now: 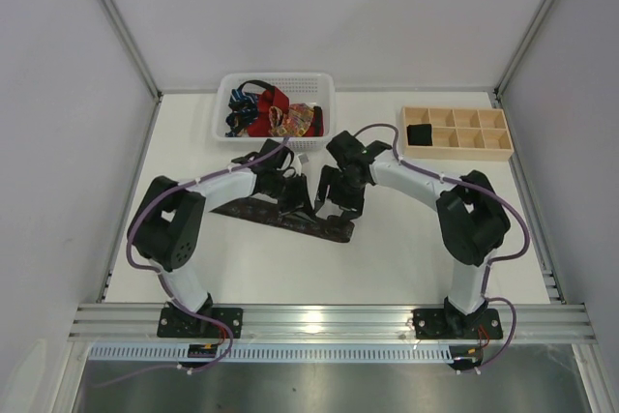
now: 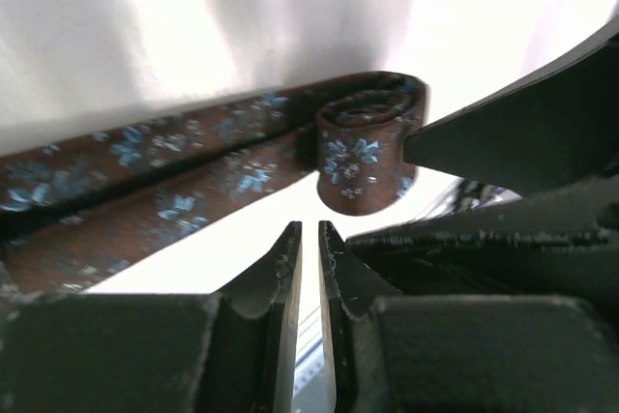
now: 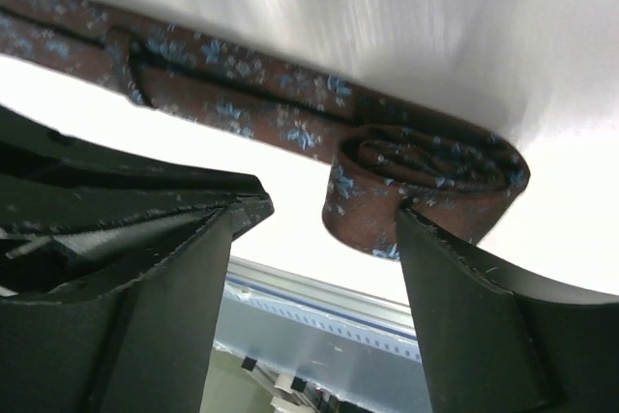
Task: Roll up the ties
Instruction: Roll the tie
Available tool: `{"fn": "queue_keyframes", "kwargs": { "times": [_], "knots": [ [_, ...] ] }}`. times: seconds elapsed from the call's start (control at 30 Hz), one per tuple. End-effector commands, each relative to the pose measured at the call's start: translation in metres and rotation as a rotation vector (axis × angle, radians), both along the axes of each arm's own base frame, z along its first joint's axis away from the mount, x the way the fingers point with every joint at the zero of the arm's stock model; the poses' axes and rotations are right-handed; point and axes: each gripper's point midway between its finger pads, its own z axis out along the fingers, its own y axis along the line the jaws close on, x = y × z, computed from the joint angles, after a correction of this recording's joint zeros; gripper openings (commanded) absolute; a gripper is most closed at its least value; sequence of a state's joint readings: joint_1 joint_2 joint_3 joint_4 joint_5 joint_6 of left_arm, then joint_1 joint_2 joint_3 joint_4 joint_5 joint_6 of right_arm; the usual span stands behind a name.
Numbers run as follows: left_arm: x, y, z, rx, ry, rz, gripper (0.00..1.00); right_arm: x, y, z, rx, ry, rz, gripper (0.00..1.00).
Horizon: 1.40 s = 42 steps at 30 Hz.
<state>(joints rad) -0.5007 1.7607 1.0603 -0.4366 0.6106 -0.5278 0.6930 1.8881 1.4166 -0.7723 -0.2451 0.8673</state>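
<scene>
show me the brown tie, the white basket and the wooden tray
brown tie (image 2: pixel 368 157): left wrist view, side of its rolled end
white basket (image 1: pixel 277 76): top external view, far rim
wooden tray (image 1: pixel 455 153): top external view, near wall

2 white arms (image 1: pixel 227 181) with black joints (image 1: pixel 176 229), purple cables (image 1: pixel 375 126), black fingers (image 2: pixel 276 282).

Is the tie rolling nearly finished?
Not nearly. One dark bundle, probably a rolled tie, sits in the wooden tray. The brown tie is rolled only at one end, the open right claw beside that roll. More ties wait in the basket.
</scene>
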Motion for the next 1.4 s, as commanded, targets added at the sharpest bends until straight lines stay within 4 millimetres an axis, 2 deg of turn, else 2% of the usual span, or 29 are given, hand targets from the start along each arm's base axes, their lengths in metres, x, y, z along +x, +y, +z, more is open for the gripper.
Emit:
{"fn": "queue_keyframes", "kwargs": {
  "times": [0.0,0.07,0.17,0.23,0.27,0.33,0.4,0.43,0.47,0.57,0.6,0.67,0.7,0.9,1.13,1.37],
  "knots": [
    [0.002,-0.011,0.038,-0.105,-0.023,0.014,0.17,0.005,-0.002,0.034,0.081,-0.09,0.006,0.76],
    [0.002,-0.017,0.048,-0.15,-0.026,0.018,0.18,0.007,-0.009,0.043,0.097,-0.107,-0.003,0.76],
    [0.003,-0.027,0.056,-0.187,-0.029,0.016,0.18,0.008,-0.034,0.047,0.082,-0.153,-0.016,0.77],
    [0.003,-0.037,0.062,-0.212,-0.027,-0.001,0.19,0.008,-0.053,0.043,0.066,-0.157,-0.037,0.78],
    [0.003,-0.044,0.061,-0.228,-0.006,-0.006,0.19,-0.002,-0.062,0.039,0.085,-0.15,-0.037,0.79],
    [0.0,-0.058,0.064,-0.247,0.002,-0.04,0.19,-0.005,-0.079,0.032,0.119,-0.142,-0.089,0.82],
    [-0.001,-0.068,0.06,-0.254,0.025,-0.059,0.19,-0.018,-0.085,0.024,0.201,-0.141,-0.092,0.86],
    [-0.003,-0.072,0.058,-0.254,0.032,-0.068,0.19,-0.01,-0.088,0.025,0.242,-0.173,-0.114,0.89],
    [-0.003,-0.073,0.054,-0.251,0.042,-0.066,0.19,-0.023,-0.089,0.017,0.285,-0.135,-0.116,0.89],
    [-0.001,-0.074,0.042,-0.233,0.062,-0.066,0.19,-0.022,-0.081,0.018,0.369,-0.167,-0.11,0.89],
    [0.0,-0.074,0.039,-0.225,0.062,-0.068,0.19,-0.027,-0.082,0.011,0.377,-0.152,-0.118,0.88],
    [0.001,-0.074,0.031,-0.203,0.078,-0.077,0.18,-0.022,-0.075,0.012,0.432,-0.186,-0.114,0.86],
    [0.001,-0.072,0.029,-0.198,0.083,-0.075,0.18,-0.025,-0.075,0.005,0.439,-0.162,-0.128,0.86],
    [-0.003,-0.059,0.014,-0.161,0.091,-0.06,0.18,-0.019,-0.069,-0.005,0.463,-0.174,-0.114,0.82],
    [0.001,-0.045,0.007,-0.143,0.092,-0.047,0.17,-0.015,-0.056,-0.017,0.51,-0.145,-0.106,0.74],
    [-0.003,-0.037,-0.001,-0.128,0.098,-0.041,0.17,-0.017,-0.04,-0.025,0.519,-0.113,-0.098,0.71]
  ]
}}
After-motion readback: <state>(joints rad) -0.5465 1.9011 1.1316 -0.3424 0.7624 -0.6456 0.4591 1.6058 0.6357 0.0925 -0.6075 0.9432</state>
